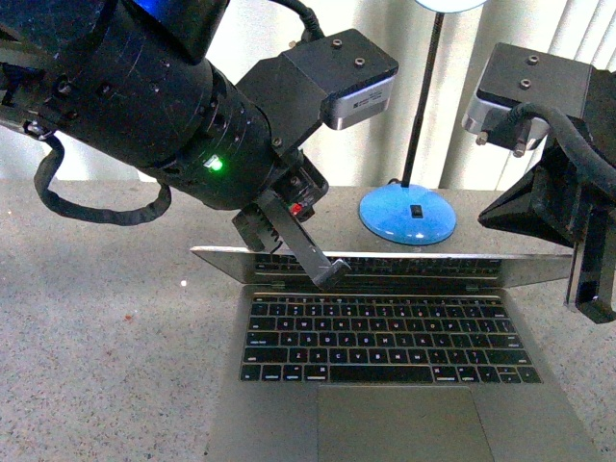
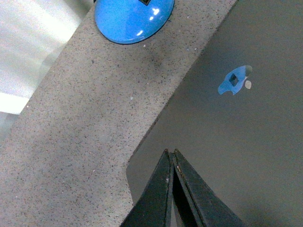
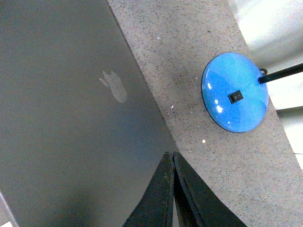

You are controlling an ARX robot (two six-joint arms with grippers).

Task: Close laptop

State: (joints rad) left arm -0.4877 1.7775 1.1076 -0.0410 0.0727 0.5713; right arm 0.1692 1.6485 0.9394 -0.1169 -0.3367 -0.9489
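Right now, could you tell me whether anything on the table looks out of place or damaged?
Nothing looks damaged or spilled. The slim grey-silver metal laptop sits square on the speckled grey table, its lid partly lowered over the keyboard. A few pale specks lie beside the round blue lamp base.

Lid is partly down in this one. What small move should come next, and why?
Probably push the right gripper a little downward on the slim grey metal laptop. Its shut fingers appear to rest on the top edge of the lid. The lid still stands well up, and the black keys remain uncovered.
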